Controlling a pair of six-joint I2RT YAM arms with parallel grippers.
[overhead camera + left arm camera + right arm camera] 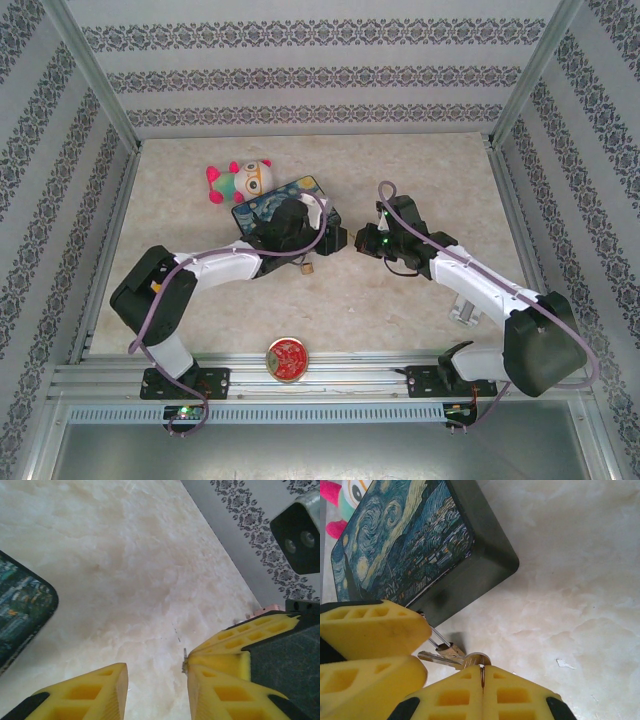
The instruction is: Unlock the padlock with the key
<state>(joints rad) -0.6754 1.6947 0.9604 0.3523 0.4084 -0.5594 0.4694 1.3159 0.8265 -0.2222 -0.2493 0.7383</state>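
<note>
My right gripper (482, 669) is shut on the round head of the key (476, 659), and its blade points left toward the yellow fingers (375, 627) of my left gripper. The tiny brass padlock (451, 651) sits just behind the blade, its thin shackle running up behind a left finger. From above, the padlock (308, 267) looks to lie on the table just near of the two grippers, which meet tip to tip: left gripper (335, 238), right gripper (362, 240). In the left wrist view my left gripper (157, 680) has its jaws apart over bare table, with the key tip (185, 661) at its right finger's inner edge.
A dark painted tin (283, 205) lies just behind the left gripper, with a plush toy (240, 180) beyond it. A round red tin (287, 358) sits at the near table edge. Patterned walls close in the table on three sides.
</note>
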